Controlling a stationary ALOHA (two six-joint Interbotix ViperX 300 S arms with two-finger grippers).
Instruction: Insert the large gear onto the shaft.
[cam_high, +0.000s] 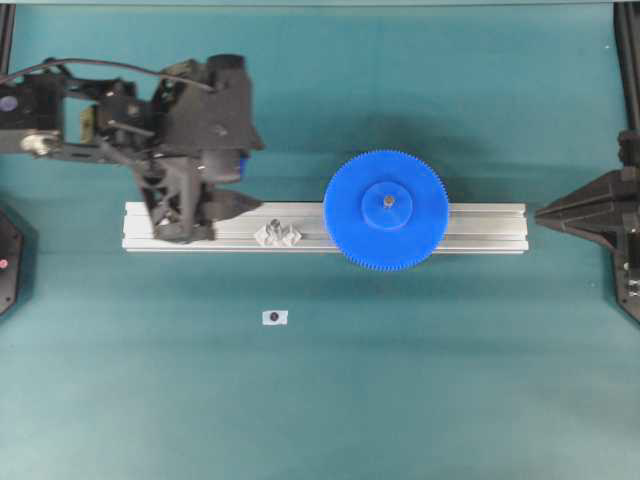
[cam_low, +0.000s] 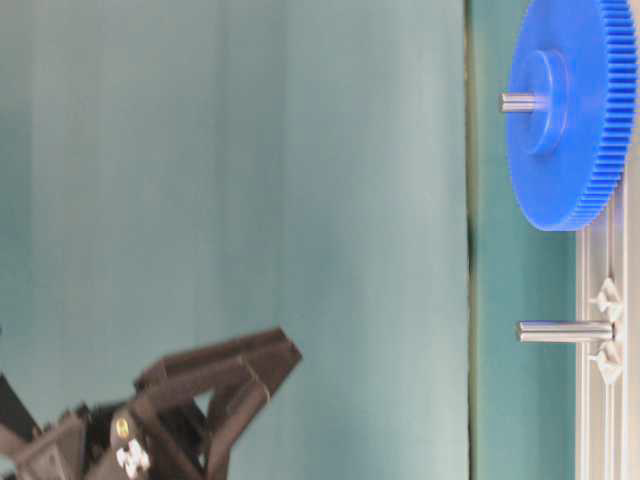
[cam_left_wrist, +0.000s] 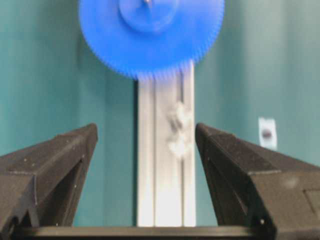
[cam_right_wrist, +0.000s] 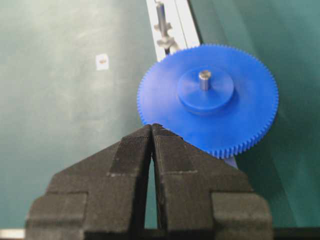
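Note:
The large gear (cam_high: 385, 225) lies flat on the aluminium rail (cam_high: 480, 228), with the shaft (cam_high: 387, 201) poking up through its hub. The right wrist view shows the gear (cam_right_wrist: 240, 115) seated on the shaft (cam_right_wrist: 204, 79). A second, bare pin (cam_high: 274, 228) with clear base pieces stands on the rail to the left. My left gripper (cam_high: 255, 175) is open and empty, raised over the rail's left part; its fingers (cam_left_wrist: 60, 150) straddle the rail (cam_left_wrist: 162, 190). My right gripper (cam_high: 540, 213) is shut and empty, right of the gear; its tip (cam_right_wrist: 151, 126) is well clear of the gear's rim.
A small white tag with a dark dot (cam_high: 275, 317) lies on the green mat in front of the rail. In the table-level view the gear (cam_low: 570, 150) and the bare pin (cam_low: 560, 331) stand out from the rail, with the raised left gripper (cam_low: 270, 370) apart from them.

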